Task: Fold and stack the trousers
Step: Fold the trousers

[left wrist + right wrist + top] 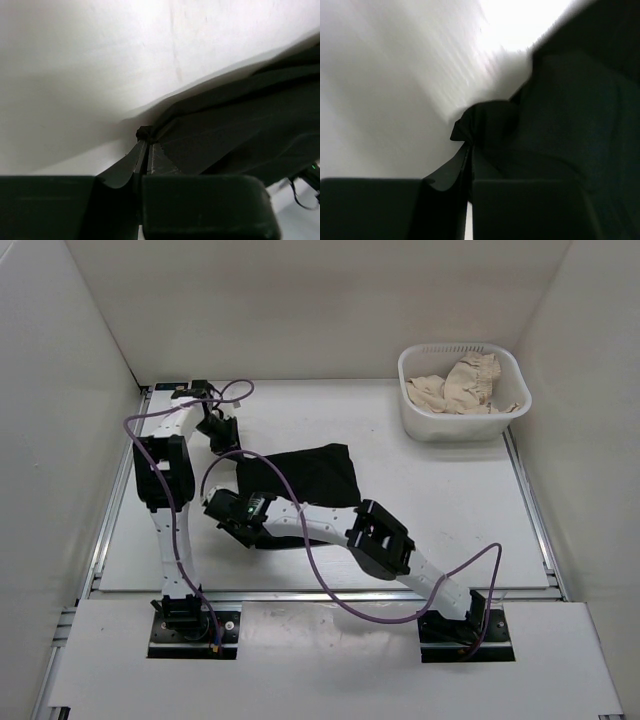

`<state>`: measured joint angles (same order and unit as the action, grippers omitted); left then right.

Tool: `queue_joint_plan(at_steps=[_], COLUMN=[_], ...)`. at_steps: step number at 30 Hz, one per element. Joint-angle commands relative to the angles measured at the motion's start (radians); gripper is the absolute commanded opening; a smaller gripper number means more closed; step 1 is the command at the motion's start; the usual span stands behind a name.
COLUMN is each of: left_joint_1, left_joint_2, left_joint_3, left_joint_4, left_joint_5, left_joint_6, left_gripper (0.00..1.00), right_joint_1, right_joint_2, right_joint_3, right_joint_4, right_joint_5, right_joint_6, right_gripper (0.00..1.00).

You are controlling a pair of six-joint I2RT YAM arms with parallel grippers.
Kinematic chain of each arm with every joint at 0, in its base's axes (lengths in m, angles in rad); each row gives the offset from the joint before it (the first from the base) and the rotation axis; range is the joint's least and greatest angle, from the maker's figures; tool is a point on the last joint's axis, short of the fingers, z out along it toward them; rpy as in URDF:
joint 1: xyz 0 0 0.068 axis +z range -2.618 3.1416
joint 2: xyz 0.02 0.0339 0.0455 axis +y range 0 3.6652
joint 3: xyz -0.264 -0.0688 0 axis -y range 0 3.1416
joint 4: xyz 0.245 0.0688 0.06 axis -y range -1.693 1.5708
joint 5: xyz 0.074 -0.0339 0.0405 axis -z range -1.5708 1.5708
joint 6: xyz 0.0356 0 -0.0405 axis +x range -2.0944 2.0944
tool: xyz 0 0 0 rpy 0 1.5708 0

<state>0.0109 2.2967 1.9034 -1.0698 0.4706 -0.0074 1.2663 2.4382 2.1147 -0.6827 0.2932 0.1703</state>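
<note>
I am seeing the black trousers (305, 475) lying bunched on the worktop (450, 510), a little left of its middle. The left fingers (131, 162) are pressed together and are pinching a thin edge of the trousers at their far left corner, and the cloth is running away from the tips to the right. The right fingers (452, 170) are also pressed together, pinching a small gathered knot of the same fabric on the near left side of the trousers.

Both arms are working over the left part of the worktop, and the left arm (160, 475) is standing close to the left wall (60, 440). The open room is lying to the right. Bare worktop is stretching from the trousers to the metal rail (535, 520) along the right edge. The white basket (450, 425) is sitting in the far right corner, well apart from the trousers, and it is holding a cream cloth (465, 380).
</note>
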Motion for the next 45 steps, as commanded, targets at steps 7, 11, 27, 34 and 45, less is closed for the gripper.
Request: queue_joint_plan(at_steps=[7,11,27,34,45], left_joint_1=[-0.003,-0.003,0.006,0.024,0.034], left_joint_2=[0.035,0.015,-0.140,-0.348,-0.297], left_joint_3=[0.091,0.072,-0.017,-0.093,-0.403], left_joint_4=[0.022,0.022,-0.028,0.021,0.021], left_joint_5=[-0.082,-0.059,-0.004,-0.156,-0.060], left_joint_6=[0.007,0.007,0.007,0.007,0.007], left_gripper=[0.14,0.14,0.78,0.94,0.91], right_joint_1=[0.013,0.013,-0.088,-0.379,-0.725], right_joint_2=[-0.259,-0.214,-0.415,-0.545,-0.786], right_joint_3=[-0.196,-0.154,-0.295,-0.501,-0.967], right_joint_4=[0.020,-0.014,0.115,0.136,0.349], right_joint_5=[-0.111,-0.150,-0.142,-0.132,-0.558], right_joint_6=[-0.032,-0.069,0.079,0.342,0.282], right_gripper=[0.00,0.09,0.71,0.82,0.90])
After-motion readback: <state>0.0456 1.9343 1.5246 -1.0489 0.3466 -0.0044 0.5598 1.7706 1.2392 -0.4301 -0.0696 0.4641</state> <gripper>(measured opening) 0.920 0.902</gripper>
